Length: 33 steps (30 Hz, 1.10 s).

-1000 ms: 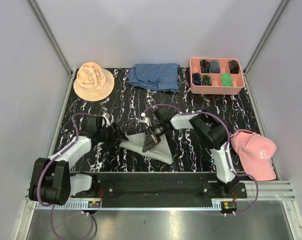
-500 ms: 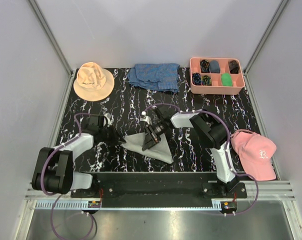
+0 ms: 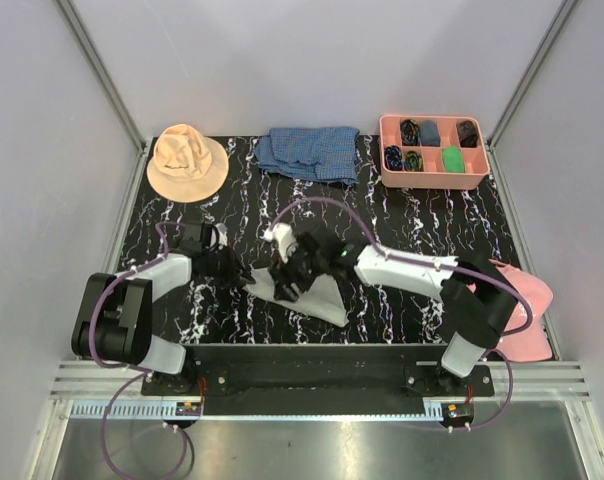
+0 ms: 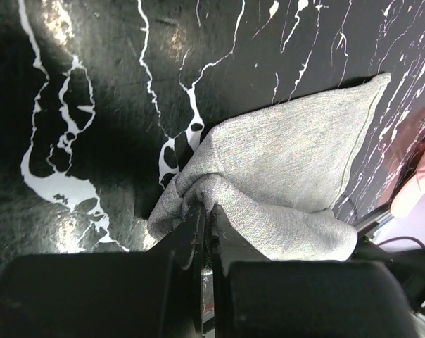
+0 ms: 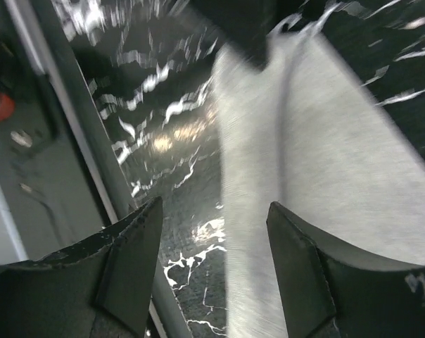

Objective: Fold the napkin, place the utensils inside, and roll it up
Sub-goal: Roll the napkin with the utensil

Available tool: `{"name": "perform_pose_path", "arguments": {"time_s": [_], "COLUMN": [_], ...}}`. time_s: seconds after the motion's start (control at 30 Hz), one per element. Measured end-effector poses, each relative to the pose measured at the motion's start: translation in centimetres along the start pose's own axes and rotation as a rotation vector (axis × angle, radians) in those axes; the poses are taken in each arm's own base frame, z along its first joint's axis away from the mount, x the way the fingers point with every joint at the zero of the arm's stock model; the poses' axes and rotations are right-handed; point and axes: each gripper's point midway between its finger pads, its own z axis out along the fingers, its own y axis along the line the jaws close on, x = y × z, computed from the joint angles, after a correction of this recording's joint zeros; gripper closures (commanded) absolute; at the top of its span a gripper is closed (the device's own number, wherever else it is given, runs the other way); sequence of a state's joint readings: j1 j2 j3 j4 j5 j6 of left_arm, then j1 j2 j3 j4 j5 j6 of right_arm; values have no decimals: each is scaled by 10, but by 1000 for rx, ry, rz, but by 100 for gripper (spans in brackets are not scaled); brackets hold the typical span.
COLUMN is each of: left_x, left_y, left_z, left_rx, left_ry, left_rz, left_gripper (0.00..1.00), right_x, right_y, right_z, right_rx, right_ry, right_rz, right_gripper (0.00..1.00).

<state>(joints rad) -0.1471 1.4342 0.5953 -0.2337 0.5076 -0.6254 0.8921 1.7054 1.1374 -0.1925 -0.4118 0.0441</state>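
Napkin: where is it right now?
Top view: the napkin lies folded at the front centre of the table, its left corner pinched by the left gripper, with the open right gripper over it.

Light-grey napkin (image 3: 322, 303), a rumpled, folded triangle

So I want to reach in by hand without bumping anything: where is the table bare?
Bare: the strip of table between the pink tray and the right arm; also the patch between the bucket hat and the left arm. Crowded: the middle, where both arms meet at the napkin.
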Motion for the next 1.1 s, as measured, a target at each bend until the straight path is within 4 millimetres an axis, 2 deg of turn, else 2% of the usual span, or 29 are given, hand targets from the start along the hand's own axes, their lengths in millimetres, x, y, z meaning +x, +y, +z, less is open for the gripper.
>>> {"name": "perform_pose_path", "arguments": {"time_s": [0.1, 0.13, 0.2, 0.4, 0.53, 0.63, 0.87, 0.93, 0.97, 1.1], "left_x": [-1, -2, -3, -3, -3, -3, -4, -6, -8, -13], "left_y": [-1, -1, -2, -3, -3, -3, -4, -4, -5, -8], "left_z": [1, 2, 2, 3, 3, 3, 3, 3, 2, 0], "left_rx": [-2, -3, -3, -1, -2, -2, -2, -2, -2, 3], "left_ry": [13, 16, 22, 30, 31, 31, 36, 30, 25, 9], "left_rz": [-2, -2, -2, 1, 1, 2, 4, 7, 8, 15], "left_gripper": [100, 100, 100, 100, 100, 100, 99, 95, 93, 73], "right_x": [26, 38, 47, 47, 59, 62, 65, 64, 63, 57], "right_y": [14, 15, 13, 2, -6, -11, -23, -23, -24, -28], "right_z": [13, 16, 18, 26, 35, 40, 50, 53, 54, 58], "right_rx": [60, 84, 116, 186, 205, 219, 259, 262, 264, 281], "right_ry": [48, 72, 92, 87, 121, 132, 149, 148, 148, 145], "right_rz": [-103, -130, -160, -217, -227, -233, -234, -234, -234, -233], "right_gripper": [32, 32, 33, 35, 45, 49, 51, 52, 62, 78]}}
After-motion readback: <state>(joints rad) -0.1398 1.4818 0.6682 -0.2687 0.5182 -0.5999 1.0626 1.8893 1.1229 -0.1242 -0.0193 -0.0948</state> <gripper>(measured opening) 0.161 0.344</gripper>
